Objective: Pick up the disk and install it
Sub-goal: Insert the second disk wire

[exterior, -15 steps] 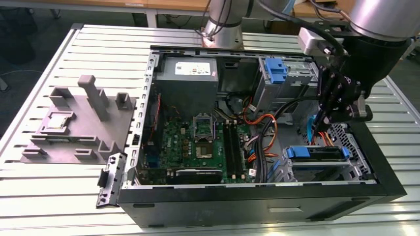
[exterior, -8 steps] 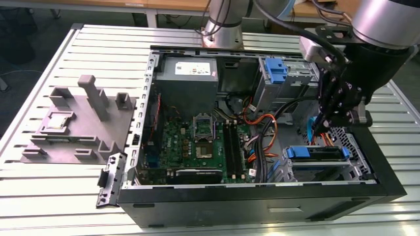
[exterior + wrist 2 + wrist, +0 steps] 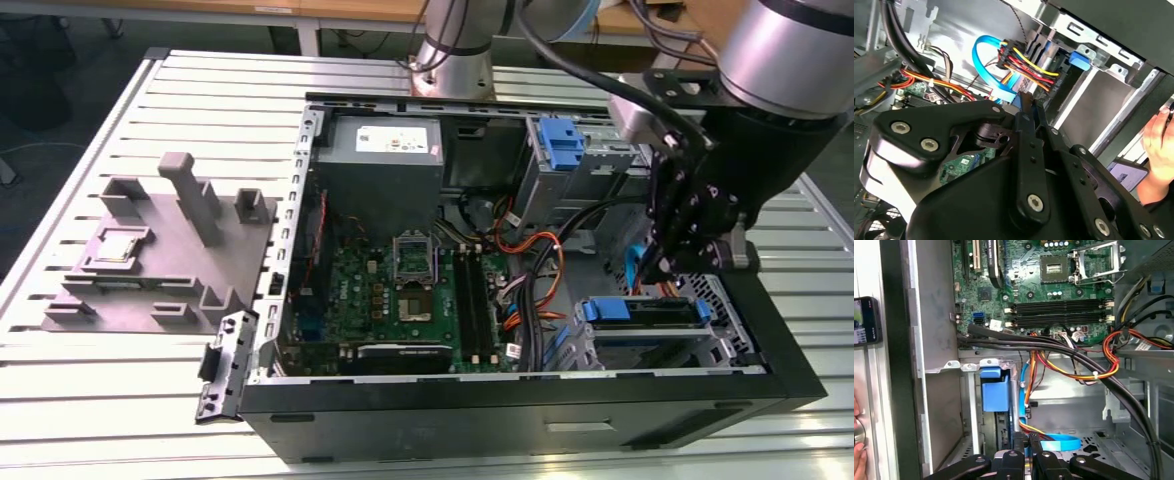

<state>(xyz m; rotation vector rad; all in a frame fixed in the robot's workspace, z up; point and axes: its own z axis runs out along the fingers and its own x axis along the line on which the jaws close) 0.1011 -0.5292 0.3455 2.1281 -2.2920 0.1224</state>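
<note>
In the exterior view the disk [image 3: 650,320] sits in the drive bay at the near right corner of the open computer case [image 3: 534,395], a grey slab with blue bracket ends. My gripper [image 3: 678,268] hangs just above it, inside the case. In both wrist views the black fingers [image 3: 1020,444] stand close together on a blue data cable [image 3: 1056,444], next to the bundle of red, yellow and orange power wires [image 3: 1026,67]. A blue plastic piece [image 3: 995,390] sits on the bay's metal edge.
The motherboard [image 3: 407,290] fills the left part of the case floor, with a grey power-supply box [image 3: 380,150] at the back and a second blue latch [image 3: 561,140]. Thick black cables [image 3: 1064,352] cross the case beside the bay. A grey fixture [image 3: 160,250] stands on the exterior view's left. A hand [image 3: 1156,145] is near a phone [image 3: 1126,172].
</note>
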